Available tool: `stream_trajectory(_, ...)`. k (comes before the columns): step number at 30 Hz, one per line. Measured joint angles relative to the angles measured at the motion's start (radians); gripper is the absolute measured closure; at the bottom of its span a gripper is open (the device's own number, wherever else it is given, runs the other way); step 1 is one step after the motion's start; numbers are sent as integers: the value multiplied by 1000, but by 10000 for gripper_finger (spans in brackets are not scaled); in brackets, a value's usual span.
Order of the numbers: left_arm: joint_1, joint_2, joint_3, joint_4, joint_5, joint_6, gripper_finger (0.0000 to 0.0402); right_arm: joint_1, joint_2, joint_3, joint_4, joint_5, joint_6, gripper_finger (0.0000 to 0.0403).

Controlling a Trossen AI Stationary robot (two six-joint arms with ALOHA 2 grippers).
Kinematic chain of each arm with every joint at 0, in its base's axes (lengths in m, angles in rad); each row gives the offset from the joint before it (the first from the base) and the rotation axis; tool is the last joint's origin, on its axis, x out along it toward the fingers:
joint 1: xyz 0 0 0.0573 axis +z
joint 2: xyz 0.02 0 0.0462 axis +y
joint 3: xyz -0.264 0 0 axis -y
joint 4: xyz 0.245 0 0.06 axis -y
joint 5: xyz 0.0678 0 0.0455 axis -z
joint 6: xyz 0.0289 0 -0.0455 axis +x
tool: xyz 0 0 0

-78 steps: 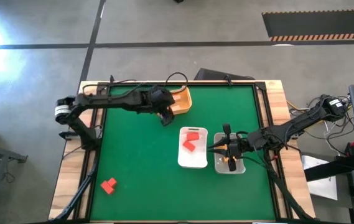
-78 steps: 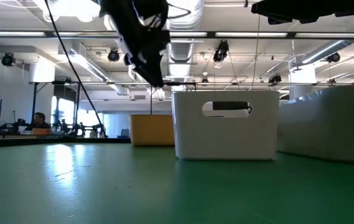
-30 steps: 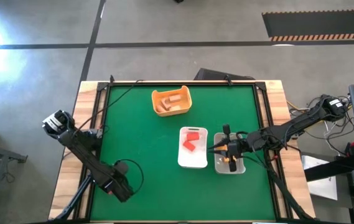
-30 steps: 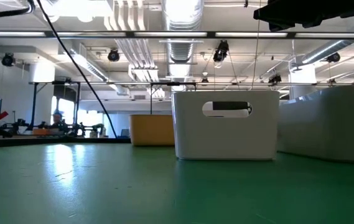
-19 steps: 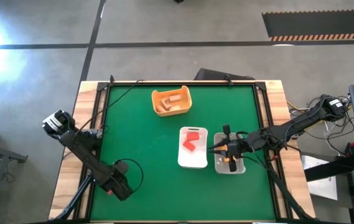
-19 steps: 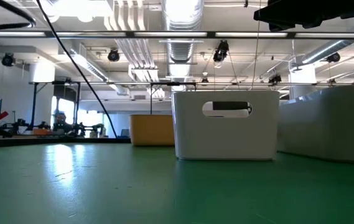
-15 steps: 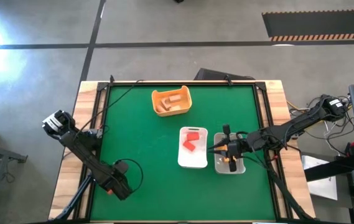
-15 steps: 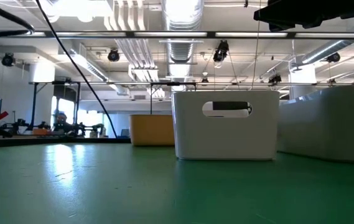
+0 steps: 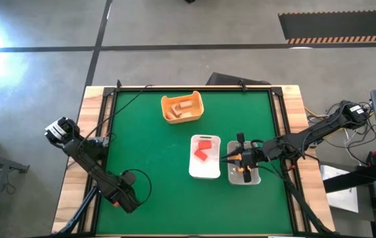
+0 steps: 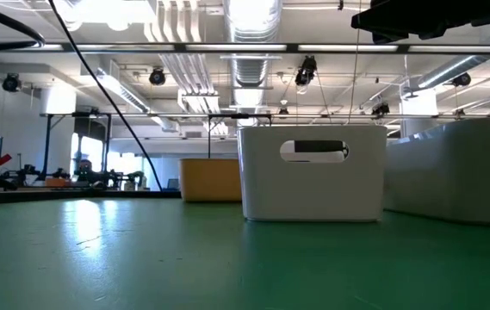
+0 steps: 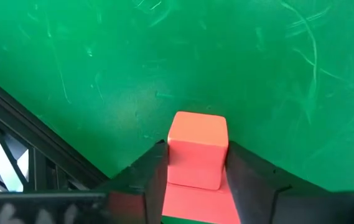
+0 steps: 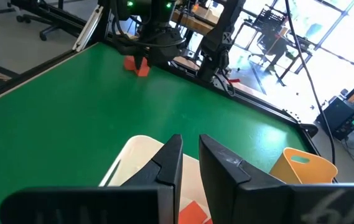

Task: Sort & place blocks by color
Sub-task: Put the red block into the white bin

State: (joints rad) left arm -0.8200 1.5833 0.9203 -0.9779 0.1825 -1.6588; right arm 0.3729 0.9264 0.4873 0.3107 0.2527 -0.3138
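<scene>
While clamped between the left gripper's [image 11: 196, 163] two dark fingers [image 11: 155, 163], red-orange wooden cube [image 11: 196, 138] down at the green table mat [image 11: 164, 56], one finger pressed to each side. Just under the cube in the left wrist view, a second red piece [image 11: 196, 200], touching it; cannot tell whether a separate block. Seen from above, left gripper [image 9: 123, 198] low over the mat's near left corner, close beside the black table frame, with only a speck of red [image 9: 115, 202] showing at its edge. Same cube visible far off in the right wrist view [image 12: 138, 65], under the left arm's wrist.

Farther toward the middle of the table, white rectangular tray [image 9: 193, 168] holding two red blocks [image 9: 203, 150]. Touching or just beside its right edge, clear plastic tray [image 9: 254, 180] with an orange block [image 9: 246, 176] inside. Over the clear tray, right gripper [image 9: 230, 157], pointing toward the white tray; fingers [image 12: 170, 163] drawn nearly together, only a narrow slit between, nothing held.

Near the far edge of the mat, well apart from both trays, yellow-orange plastic tub [image 9: 168, 116] with tan bars [image 9: 186, 104] lying in it.

At table height, white tray [image 10: 313, 172] with a slot handle in its end wall, yellow-orange tub [image 10: 210, 181] behind and to its side, green mat in front.
</scene>
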Motion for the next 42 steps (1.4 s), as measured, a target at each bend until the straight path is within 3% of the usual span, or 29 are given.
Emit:
stream_trajectory(6, 5, 0, 17, 1, -50, 0, 289, 0, 0, 0, 0, 0, 0, 360)
stream_trajectory(14, 52, -12, 133, 2, -451, 148, 283, 0, 0, 0, 0, 0, -6, 360)
stream_trajectory(18, 108, -21, 211, 114, -708, 436, 283, 0, 0, 0, 3, 0, -34, 360)
stream_trajectory(21, 164, -36, 241, 331, -803, 786, 283, 0, 12, 1, 38, -13, -70, 360)
stream_trajectory(26, 268, -49, 246, 764, -755, 1348, 283, 2, 54, 2, 114, -53, -130, 360)
stream_trajectory(30, 365, -52, 244, 899, -682, 1586, 283, 2, 60, 1, 121, -42, -143, 360)
stream_trajectory(34, 478, -16, 234, 903, -681, 1682, 283, 2, 22, 1, 107, -41, -129, 360)
stream_trajectory(42, 623, 153, 231, 943, -659, 1691, 283, 2, -86, 1, 25, -18, -75, 360)
